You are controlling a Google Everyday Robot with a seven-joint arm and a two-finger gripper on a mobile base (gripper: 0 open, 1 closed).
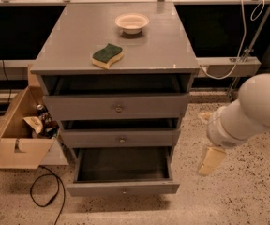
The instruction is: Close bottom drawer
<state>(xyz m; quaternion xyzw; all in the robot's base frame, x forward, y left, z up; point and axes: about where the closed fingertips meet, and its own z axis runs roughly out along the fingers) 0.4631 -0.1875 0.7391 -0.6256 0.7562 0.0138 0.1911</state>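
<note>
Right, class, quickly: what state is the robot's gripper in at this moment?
Gripper: fully open; it hangs to the right of the pulled-out bottom drawer, apart from it.

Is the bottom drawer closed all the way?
No, the bottom drawer sticks out with its inside showing, and the claw hangs to its right, not touching it.

On the worktop (78,46) a sponge (108,55) lies before a bowl (131,22). The bottom drawer (123,189) juts forward below; the hand (212,160) hangs to its right, a box (18,146) left.
</note>
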